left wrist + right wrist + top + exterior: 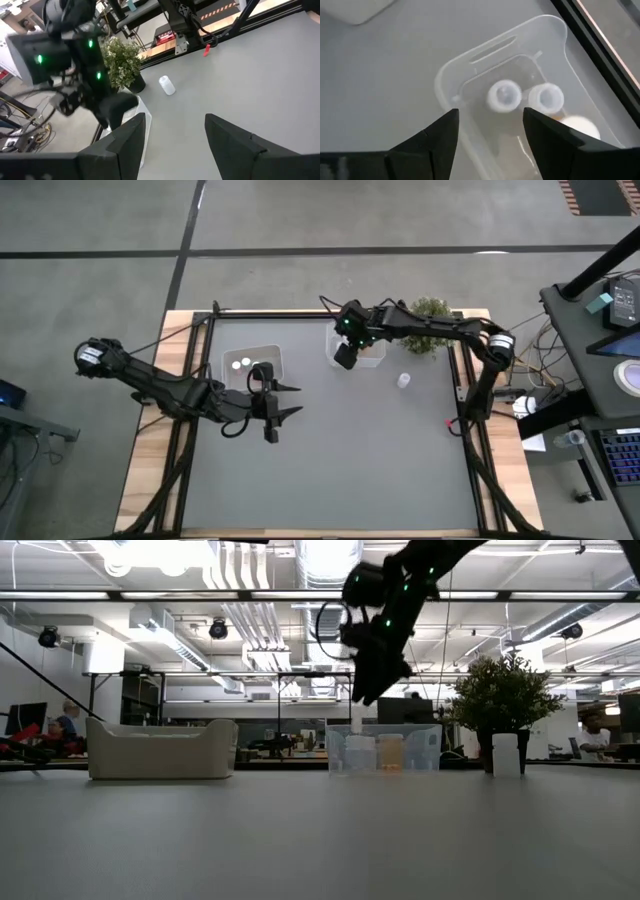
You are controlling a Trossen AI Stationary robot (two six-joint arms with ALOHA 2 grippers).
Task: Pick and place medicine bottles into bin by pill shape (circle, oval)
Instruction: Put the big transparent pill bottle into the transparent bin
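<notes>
— Could you read any labels?
— No. The right gripper (345, 356) hung open over the clear bin (547, 30) by the far edge. Its wrist camera showed three white-capped bottles (504, 95) inside.
— And the left gripper (285, 401)?
— Open, mid-table. One bottle (403, 380) lay near the right edge.

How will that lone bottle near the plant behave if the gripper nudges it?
The bottle stands upright, small and narrow, so a high nudge would probably tip it. Being cylindrical, it would likely roll once down. It looks like light plastic, so it may skid on the smooth table.
</notes>
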